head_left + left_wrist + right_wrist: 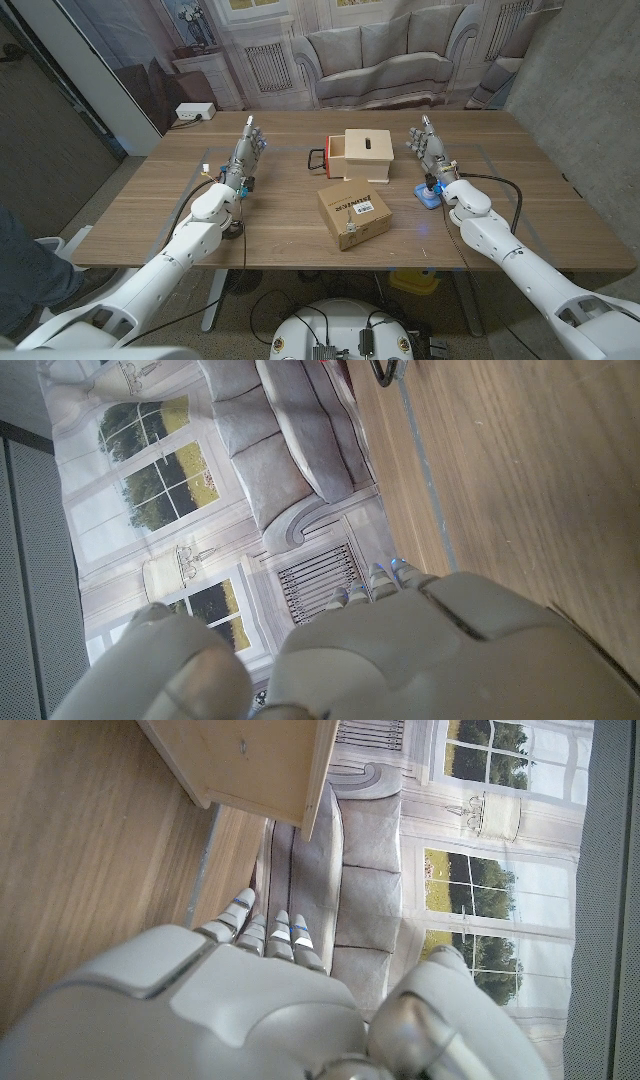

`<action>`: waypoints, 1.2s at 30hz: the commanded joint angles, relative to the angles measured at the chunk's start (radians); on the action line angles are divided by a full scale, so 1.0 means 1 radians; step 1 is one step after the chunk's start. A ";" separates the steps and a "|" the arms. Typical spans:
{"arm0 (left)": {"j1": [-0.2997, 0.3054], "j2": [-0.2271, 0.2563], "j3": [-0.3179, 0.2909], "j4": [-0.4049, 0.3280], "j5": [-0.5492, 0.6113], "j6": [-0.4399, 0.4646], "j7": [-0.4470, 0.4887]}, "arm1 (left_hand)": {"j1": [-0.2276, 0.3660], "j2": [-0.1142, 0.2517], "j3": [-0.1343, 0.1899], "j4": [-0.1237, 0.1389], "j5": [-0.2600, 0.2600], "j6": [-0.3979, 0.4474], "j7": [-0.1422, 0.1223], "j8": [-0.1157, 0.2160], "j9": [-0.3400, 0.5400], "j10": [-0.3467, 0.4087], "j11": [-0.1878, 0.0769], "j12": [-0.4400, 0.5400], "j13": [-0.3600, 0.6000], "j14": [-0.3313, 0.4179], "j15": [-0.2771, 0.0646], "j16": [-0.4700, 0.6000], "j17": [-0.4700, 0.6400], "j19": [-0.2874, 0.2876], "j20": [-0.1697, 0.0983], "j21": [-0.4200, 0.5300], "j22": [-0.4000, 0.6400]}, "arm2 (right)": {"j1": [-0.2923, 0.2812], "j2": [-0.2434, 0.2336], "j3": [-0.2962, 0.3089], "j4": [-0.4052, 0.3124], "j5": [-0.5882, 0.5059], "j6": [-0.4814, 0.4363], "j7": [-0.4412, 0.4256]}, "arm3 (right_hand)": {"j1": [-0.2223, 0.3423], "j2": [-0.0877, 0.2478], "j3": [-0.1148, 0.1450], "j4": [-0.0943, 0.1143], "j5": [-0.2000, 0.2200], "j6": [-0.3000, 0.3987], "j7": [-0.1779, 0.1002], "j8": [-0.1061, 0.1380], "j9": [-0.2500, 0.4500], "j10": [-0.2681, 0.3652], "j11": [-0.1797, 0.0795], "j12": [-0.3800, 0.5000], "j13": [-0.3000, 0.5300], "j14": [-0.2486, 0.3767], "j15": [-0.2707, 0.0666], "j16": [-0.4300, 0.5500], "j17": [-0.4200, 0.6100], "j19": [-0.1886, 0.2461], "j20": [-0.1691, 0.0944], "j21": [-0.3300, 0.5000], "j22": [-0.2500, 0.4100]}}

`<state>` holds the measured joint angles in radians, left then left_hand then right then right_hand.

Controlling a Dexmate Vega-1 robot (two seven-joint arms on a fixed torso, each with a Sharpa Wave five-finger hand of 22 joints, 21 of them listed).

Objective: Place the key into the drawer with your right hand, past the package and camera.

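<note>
2 hands wait apart above the counter (560, 215), task not begun.
Head view: left hand (247, 152) and right hand (428, 146) stand released, fingers up; drawer (358, 156) beyond the package (353, 214), its label unreadable. I cannot pick out the key; something blue (430, 192) lies by the right wrist. Wrist views: each hand's back, nothing held. Next: find and grasp the key.

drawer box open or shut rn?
Open a little. In the head view the drawer, with its black handle, sticks out from the wooden box toward the robot's left.
</note>
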<state>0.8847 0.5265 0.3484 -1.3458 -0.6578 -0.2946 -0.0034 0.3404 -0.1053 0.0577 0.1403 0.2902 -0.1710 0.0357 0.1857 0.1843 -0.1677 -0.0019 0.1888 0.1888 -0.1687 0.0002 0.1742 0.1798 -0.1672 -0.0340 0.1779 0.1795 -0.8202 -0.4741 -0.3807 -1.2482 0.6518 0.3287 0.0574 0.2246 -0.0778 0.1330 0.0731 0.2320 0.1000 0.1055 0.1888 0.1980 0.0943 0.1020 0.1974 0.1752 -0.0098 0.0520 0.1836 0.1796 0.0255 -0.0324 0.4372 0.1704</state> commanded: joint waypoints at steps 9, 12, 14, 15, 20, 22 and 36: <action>0.034 -0.002 -0.016 -0.032 -0.012 -0.019 0.022 | 0.010 0.010 0.001 0.002 0.010 -0.017 0.000 0.010 0.003 -0.016 -0.003 0.010 0.003 -0.062 0.000 0.008 0.004 -0.033 -0.012 0.009 0.002 | 0.027 0.054 0.002 0.107 0.017 0.099 0.064 | 0.013 0.008 0.008 -0.005 0.007 0.011 0.004 0.009 -0.001 0.010 0.003 0.008 0.005 0.009 0.004 0.007 0.001 0.009 -0.029 -0.002 0.003; 0.023 -0.010 -0.011 -0.021 -0.012 -0.021 0.013 | 0.012 0.014 0.002 0.001 0.011 -0.015 -0.002 0.011 0.003 -0.012 -0.002 0.011 0.003 -0.058 -0.002 0.010 0.004 -0.033 -0.012 0.011 0.002 | 0.011 0.046 0.005 0.084 0.018 0.105 0.063 | 0.016 0.011 0.009 -0.006 0.008 0.015 0.000 0.010 -0.002 0.016 0.000 0.010 0.005 0.011 0.003 0.007 0.001 0.012 -0.030 -0.003 0.003; 0.018 -0.013 -0.007 -0.015 -0.009 -0.025 0.010 | 0.014 0.016 0.002 0.001 0.012 -0.014 -0.001 0.011 0.003 -0.011 -0.004 0.012 0.003 -0.058 -0.002 0.010 0.004 -0.032 -0.012 0.011 0.002 | -0.001 0.036 0.007 0.064 0.015 0.107 0.063 | 0.018 0.013 0.010 -0.007 0.009 0.017 -0.003 0.011 -0.003 0.016 0.000 0.010 0.005 0.014 0.001 0.008 0.001 0.016 -0.030 -0.003 0.003; 0.016 -0.015 -0.005 -0.013 -0.007 -0.026 0.009 | 0.014 0.017 0.002 0.000 0.012 -0.014 -0.001 0.011 0.003 -0.010 -0.004 0.012 0.003 -0.057 -0.002 0.011 0.004 -0.032 -0.012 0.012 0.002 | -0.007 0.032 0.008 0.054 0.013 0.109 0.060 | 0.020 0.015 0.011 -0.007 0.009 0.018 -0.003 0.011 -0.003 0.017 -0.002 0.010 0.005 0.016 0.001 0.009 0.001 0.020 -0.030 -0.003 0.003; 0.013 -0.018 -0.001 -0.013 -0.002 -0.022 0.015 | 0.022 0.027 0.005 -0.004 0.015 0.001 -0.008 0.017 0.003 0.004 -0.014 0.018 0.002 -0.043 -0.010 0.016 0.003 -0.030 -0.012 0.014 0.001 | -0.035 0.019 0.019 0.017 0.014 0.120 0.046 | 0.025 0.017 0.012 -0.011 0.010 0.022 -0.004 0.012 -0.004 0.022 -0.004 0.012 0.005 0.022 -0.001 0.010 0.000 0.027 -0.032 -0.005 0.003; 0.014 -0.018 -0.001 -0.014 -0.001 -0.024 0.017 | 0.024 0.029 0.005 -0.005 0.016 0.006 -0.008 0.018 0.003 0.007 -0.019 0.019 0.002 -0.040 -0.011 0.016 0.003 -0.029 -0.012 0.015 0.001 | -0.046 0.011 0.023 0.003 0.013 0.124 0.045 | 0.027 0.018 0.012 -0.012 0.011 0.026 -0.005 0.013 -0.005 0.024 -0.005 0.012 0.005 0.024 -0.002 0.010 0.000 0.029 -0.033 -0.005 0.003; 0.027 -0.011 0.003 -0.050 0.013 -0.012 0.040 | 0.032 0.038 0.007 -0.009 0.018 0.014 -0.010 0.020 0.003 0.014 -0.019 0.021 0.001 -0.032 -0.013 0.018 0.003 -0.027 -0.014 0.017 0.001 | -0.120 -0.027 0.051 -0.076 0.029 0.162 0.056 | 0.036 0.021 0.013 -0.017 0.012 0.031 -0.007 0.013 -0.006 0.027 -0.007 0.013 0.005 0.026 -0.002 0.009 -0.001 0.036 -0.035 -0.011 0.003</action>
<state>0.9052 0.5131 0.3458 -1.3745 -0.6555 -0.3162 0.0224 0.3735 -0.0721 0.0629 0.1350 0.3034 -0.1599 0.0250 0.2010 0.1840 -0.1566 -0.0200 0.2042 0.1885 -0.1719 -0.0031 0.1858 0.1797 -0.1671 -0.0340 0.1893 0.1792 -0.8859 -0.4730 -0.3506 -1.2655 0.6725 0.4637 0.1081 0.2550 -0.0617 0.1443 0.0617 0.2368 0.1217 0.0945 0.1968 0.1905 0.1143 0.0927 0.2049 0.1751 0.0083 0.0445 0.1888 0.1767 0.0493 -0.0373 0.4275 0.1702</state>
